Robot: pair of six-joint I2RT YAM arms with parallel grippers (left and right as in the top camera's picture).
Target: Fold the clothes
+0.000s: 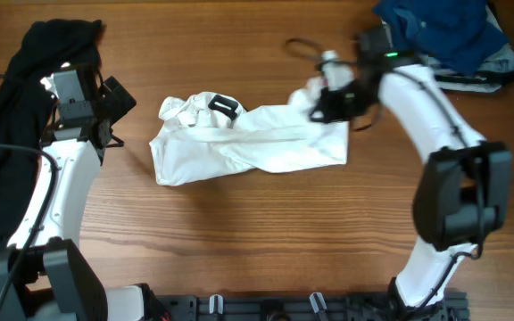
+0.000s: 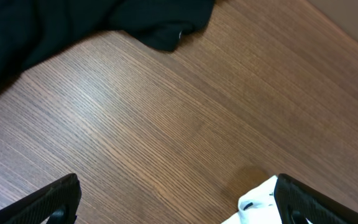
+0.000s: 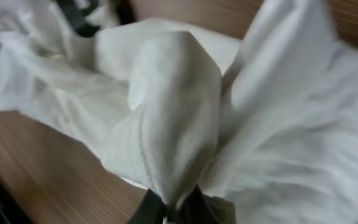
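A crumpled white T-shirt [image 1: 239, 143] lies in the middle of the wooden table, its black-and-white printed mark [image 1: 225, 106] near the top. My right gripper [image 1: 321, 105] is shut on a raised fold at the shirt's right end; the wrist view shows the white cloth [image 3: 179, 106] pinched between the jaws [image 3: 178, 208]. My left gripper [image 1: 114, 116] is open and empty over bare wood, just left of the shirt. A white corner of the shirt [image 2: 257, 202] shows beside its right finger in the left wrist view.
A black garment [image 1: 12, 116] is heaped along the left edge and also shows in the left wrist view [image 2: 73, 22]. A pile of blue and grey clothes [image 1: 449, 36] sits at the back right. A black cable loop [image 1: 303, 45] is part of my right gripper.
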